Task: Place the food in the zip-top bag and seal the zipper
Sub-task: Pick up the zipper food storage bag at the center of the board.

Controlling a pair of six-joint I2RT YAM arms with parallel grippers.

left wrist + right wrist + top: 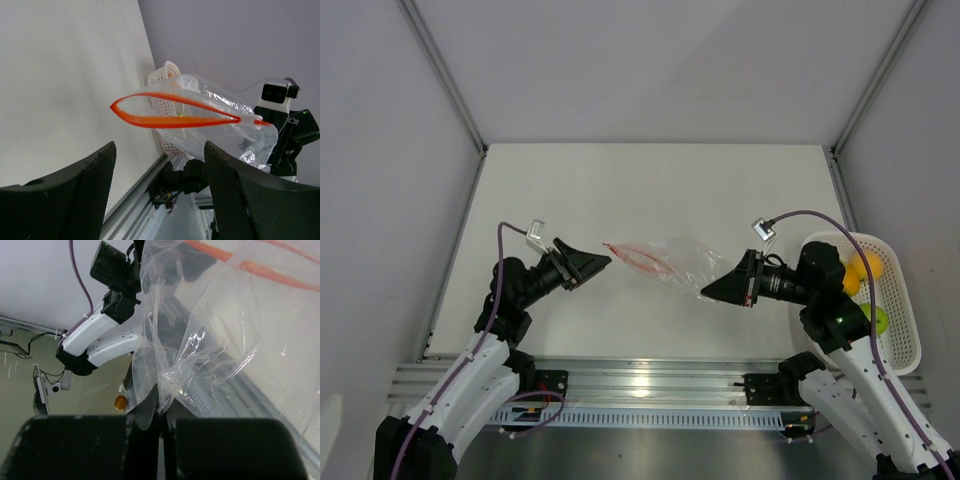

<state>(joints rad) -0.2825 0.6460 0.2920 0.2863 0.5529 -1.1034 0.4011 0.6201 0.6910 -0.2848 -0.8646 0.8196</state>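
The zip-top bag (672, 264) hangs clear and crinkly in the air between my two grippers, and I see no food inside it. Its zipper (632, 256) is an orange-red strip at the left end, standing apart in a narrow loop (170, 121). My right gripper (708, 292) is shut on the bag's crumpled end (165, 390). Just left of the mouth, my left gripper (604, 261) is open, with nothing between its fingers (75, 195). The food, yellow fruits (865, 270) and a lime green one (876, 319), lies in the white basket (908, 300).
The white mesh basket (167, 75) stands at the table's right edge, next to the right arm. Grey walls close in the table on the left, right and back. An aluminium rail (640, 385) runs along the near edge between the arm bases.
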